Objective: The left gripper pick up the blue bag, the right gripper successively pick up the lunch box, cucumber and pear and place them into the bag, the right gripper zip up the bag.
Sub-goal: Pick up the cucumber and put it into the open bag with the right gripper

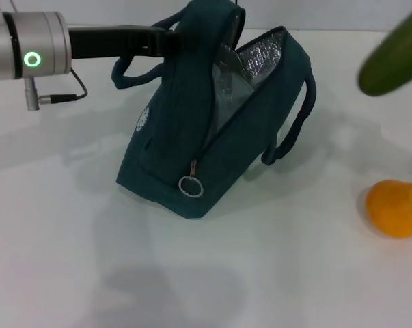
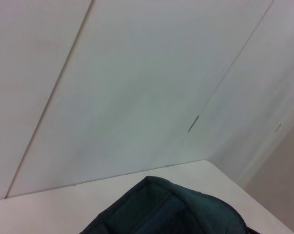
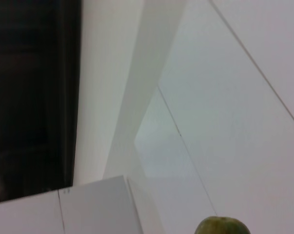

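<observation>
The blue bag (image 1: 185,137) stands tilted on the white table, its top unzipped and its silver foil lining showing. My left gripper (image 1: 161,37) reaches in from the left and is shut on the bag's top at a handle. In the left wrist view only the bag's fabric top (image 2: 171,209) appears. The cucumber (image 1: 393,58) hangs in the air at the upper right edge, to the right of the bag's opening. Its end (image 3: 222,225) sits close in the right wrist view, so the right gripper holds it, though its fingers are out of frame. The pear (image 1: 395,208) lies on the table at the right. The lunch box is hidden.
The zipper's silver ring pull (image 1: 190,186) hangs at the bag's near corner. One loop handle (image 1: 294,123) droops off the bag's right side. The white table (image 1: 69,232) spreads in front of and to the left of the bag.
</observation>
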